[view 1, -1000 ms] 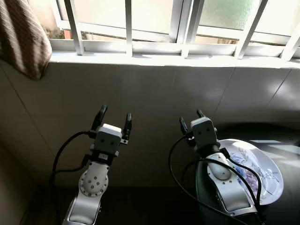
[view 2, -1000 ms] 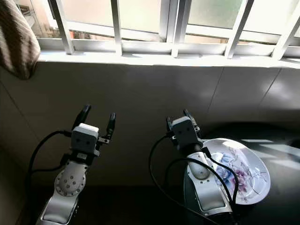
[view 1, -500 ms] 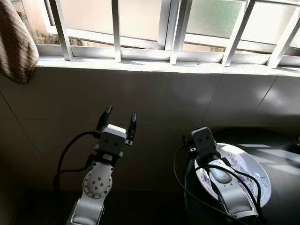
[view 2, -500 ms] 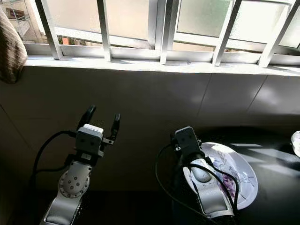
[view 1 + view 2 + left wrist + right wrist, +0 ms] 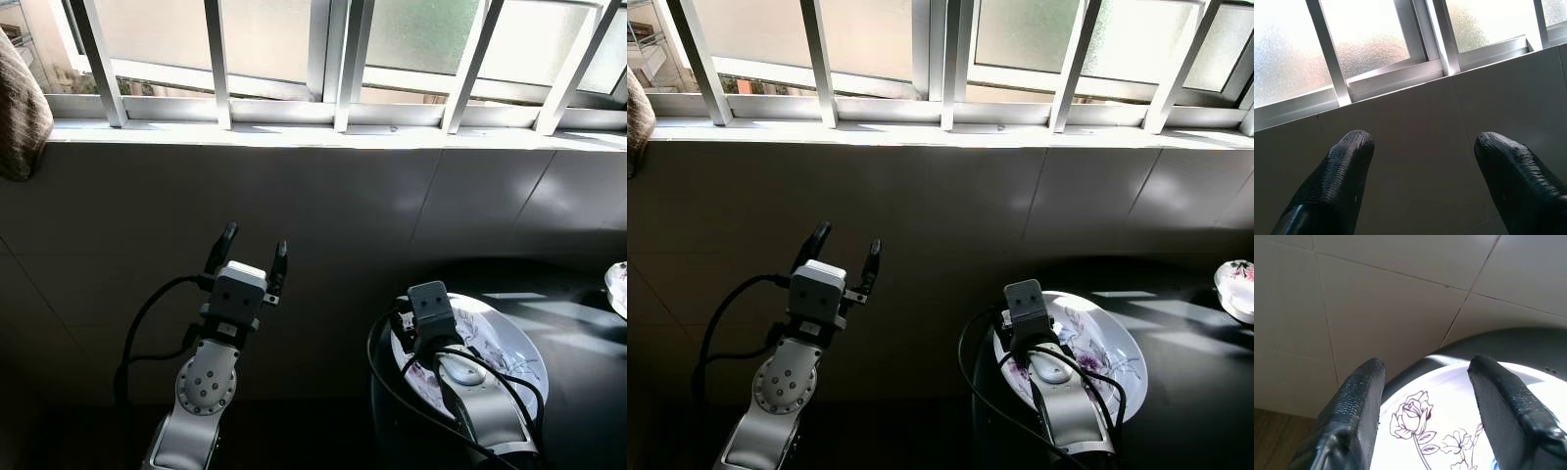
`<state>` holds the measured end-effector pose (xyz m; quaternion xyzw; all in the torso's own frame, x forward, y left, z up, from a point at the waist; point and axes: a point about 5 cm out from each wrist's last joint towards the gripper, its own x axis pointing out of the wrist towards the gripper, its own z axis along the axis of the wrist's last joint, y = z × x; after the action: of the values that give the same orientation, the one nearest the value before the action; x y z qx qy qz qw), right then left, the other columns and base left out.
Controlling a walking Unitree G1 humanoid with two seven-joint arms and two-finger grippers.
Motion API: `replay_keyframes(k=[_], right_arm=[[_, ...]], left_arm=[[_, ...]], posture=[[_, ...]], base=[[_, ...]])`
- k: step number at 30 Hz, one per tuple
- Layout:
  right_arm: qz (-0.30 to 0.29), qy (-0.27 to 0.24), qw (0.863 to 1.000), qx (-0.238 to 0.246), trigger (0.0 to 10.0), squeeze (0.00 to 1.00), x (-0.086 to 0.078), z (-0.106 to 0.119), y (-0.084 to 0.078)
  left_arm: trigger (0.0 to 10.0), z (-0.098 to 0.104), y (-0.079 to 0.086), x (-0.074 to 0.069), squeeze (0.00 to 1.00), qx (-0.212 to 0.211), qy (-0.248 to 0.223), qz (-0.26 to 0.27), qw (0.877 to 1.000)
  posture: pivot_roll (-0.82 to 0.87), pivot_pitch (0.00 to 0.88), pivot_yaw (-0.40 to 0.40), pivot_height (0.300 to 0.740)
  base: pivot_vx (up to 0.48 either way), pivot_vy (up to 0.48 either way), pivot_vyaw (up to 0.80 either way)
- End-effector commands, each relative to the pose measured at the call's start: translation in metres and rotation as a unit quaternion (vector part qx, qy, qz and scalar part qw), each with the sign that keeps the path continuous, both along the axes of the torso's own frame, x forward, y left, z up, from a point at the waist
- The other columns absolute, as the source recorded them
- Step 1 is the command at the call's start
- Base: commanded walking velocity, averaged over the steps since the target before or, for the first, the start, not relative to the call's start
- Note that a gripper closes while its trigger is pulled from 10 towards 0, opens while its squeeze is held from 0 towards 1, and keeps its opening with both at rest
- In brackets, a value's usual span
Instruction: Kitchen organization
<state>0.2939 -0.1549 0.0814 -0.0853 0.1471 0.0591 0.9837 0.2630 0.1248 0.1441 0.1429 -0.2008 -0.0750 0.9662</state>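
A white plate [image 5: 1109,345] with a purple rose pattern lies on a dark round table [image 5: 1200,397] at the right. My right gripper [image 5: 1427,364] points forward and slightly down over the plate's edge nearest the wall. It is open, and the plate's rim [image 5: 1449,382] shows between its fingers; I cannot tell whether they touch it. My left gripper [image 5: 254,251] is raised at the left, open and holding nothing, aimed at the tiled wall [image 5: 1415,147] under the window.
A small flowered bowl [image 5: 1236,286] sits at the table's far right edge. The tiled wall [image 5: 323,206] and a barred window with its sill [image 5: 323,134] stand close ahead. A brown striped cloth [image 5: 18,117] hangs at the upper left.
The camera has swung right, bringing the bowl into view. My right gripper has dropped from wall height down onto the plate's edge. The left arm keeps its pose.
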Motion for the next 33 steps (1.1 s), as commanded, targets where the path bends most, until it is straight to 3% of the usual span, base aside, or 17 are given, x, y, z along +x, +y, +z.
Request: replay_keyframes(k=[1,4,6,16,33], right_arm=[[-0.006,-0.039,0.999,0.022,10.0,0.00,0.005,0.017,-0.001],[-0.010,-0.062,0.998,0.011,10.0,0.00,0.007,0.024,-0.003],[-0.022,-0.103,0.994,-0.002,10.0,0.00,0.009,0.034,-0.008],[-0.055,-0.119,0.991,0.002,10.0,0.00,0.011,0.040,-0.018],[-0.103,-0.137,0.985,0.008,10.0,0.00,0.014,0.045,-0.033]], left_arm=[[10.0,0.001,-0.002,0.001,0.00,-0.007,-0.002,-0.007,1.000],[10.0,0.000,-0.001,0.001,0.00,-0.007,0.005,-0.005,1.000],[10.0,0.000,-0.002,0.001,0.00,-0.009,0.006,-0.008,1.000],[10.0,-0.002,-0.003,0.000,0.00,-0.009,0.009,-0.009,1.000],[10.0,-0.004,-0.003,-0.002,0.00,-0.004,0.005,-0.012,1.000]], posture=[[0.03,0.000,-0.046,0.740],[0.02,0.000,-0.044,0.740],[0.02,0.000,-0.046,0.740],[0.02,0.000,-0.049,0.740],[0.02,0.000,-0.050,0.740]], base=[[0.000,0.000,0.00],[0.000,0.000,0.00],[0.000,0.396,0.00],[0.000,0.480,0.00],[0.000,0.018,-0.80]])
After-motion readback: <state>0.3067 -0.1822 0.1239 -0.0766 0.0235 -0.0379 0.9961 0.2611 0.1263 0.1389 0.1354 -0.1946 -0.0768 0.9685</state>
